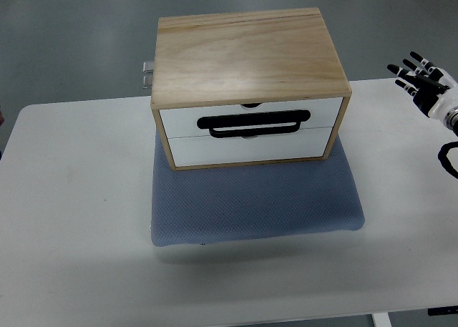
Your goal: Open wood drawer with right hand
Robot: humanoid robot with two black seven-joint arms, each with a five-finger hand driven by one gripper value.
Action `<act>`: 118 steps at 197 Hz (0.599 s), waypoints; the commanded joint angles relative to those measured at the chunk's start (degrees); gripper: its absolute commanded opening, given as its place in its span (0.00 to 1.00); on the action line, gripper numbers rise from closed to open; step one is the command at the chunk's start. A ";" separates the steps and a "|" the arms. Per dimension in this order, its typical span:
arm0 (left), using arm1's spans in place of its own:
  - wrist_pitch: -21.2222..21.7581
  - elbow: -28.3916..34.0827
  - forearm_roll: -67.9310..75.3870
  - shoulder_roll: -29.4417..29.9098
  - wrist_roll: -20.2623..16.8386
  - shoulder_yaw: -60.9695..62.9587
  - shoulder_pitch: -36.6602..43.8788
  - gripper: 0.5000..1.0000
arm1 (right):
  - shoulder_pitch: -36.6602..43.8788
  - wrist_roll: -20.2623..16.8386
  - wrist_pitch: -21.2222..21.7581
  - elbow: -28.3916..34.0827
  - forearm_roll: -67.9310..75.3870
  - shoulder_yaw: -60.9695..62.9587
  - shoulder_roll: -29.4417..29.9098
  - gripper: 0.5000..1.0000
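A wooden drawer box (pixel 247 55) stands on a blue-grey mat (pixel 254 202) in the middle of the white table (pixel 79 198). Its front shows two white drawer faces, one above the other, both flush with the frame. A black loop handle (pixel 254 123) lies across the seam between them. My right hand (pixel 418 76) hovers at the far right edge of the view, well to the right of the box. Its black-tipped fingers (pixel 406 71) are spread and hold nothing. The left arm does not show.
Small metal brackets stick out from the middle of the box's left side. A black cable loop (pixel 449 159) hangs below my right wrist. Grey floor lies beyond the table's far edge, with a wooden object at the top right corner.
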 commanded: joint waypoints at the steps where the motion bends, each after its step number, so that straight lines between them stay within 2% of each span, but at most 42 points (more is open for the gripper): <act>1: 0.00 -0.09 0.14 0.00 -0.04 0.22 0.00 1.00 | 0.00 0.00 0.00 0.00 0.00 0.00 -0.01 0.91; 118: 0.00 0.71 -0.13 0.00 0.05 -0.22 0.09 1.00 | 0.09 0.00 0.09 0.00 0.00 0.00 -0.18 0.91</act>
